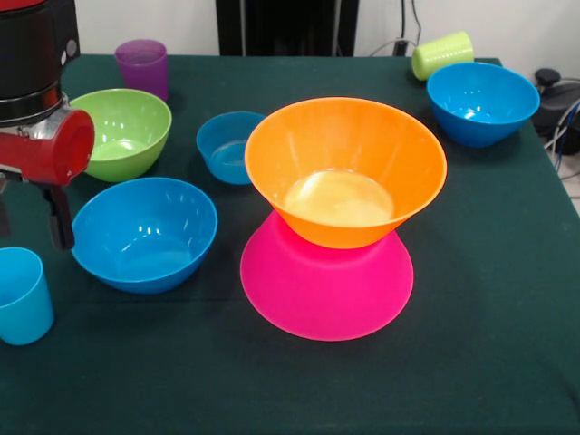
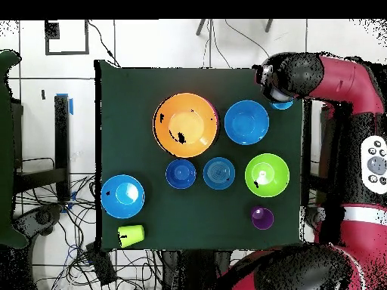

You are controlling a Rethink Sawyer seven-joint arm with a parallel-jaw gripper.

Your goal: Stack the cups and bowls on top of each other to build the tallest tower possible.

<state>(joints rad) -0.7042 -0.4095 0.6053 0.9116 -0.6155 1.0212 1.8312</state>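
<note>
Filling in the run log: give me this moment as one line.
tower: big orange plastic bowl upright on upturned big pink plastic bowl | gripper: beside medium blue bowl, above light-blue cup | holding: unclear

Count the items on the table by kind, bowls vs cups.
Bowls: 7 (pink bowl, orange bowl, green bowl, medium blue bowl, second medium blue bowl, small light-blue bowl, small dark-blue bowl)
Cups: 3 (purple cup, yellow-green cup, light blue cup)
Total: 10
</note>
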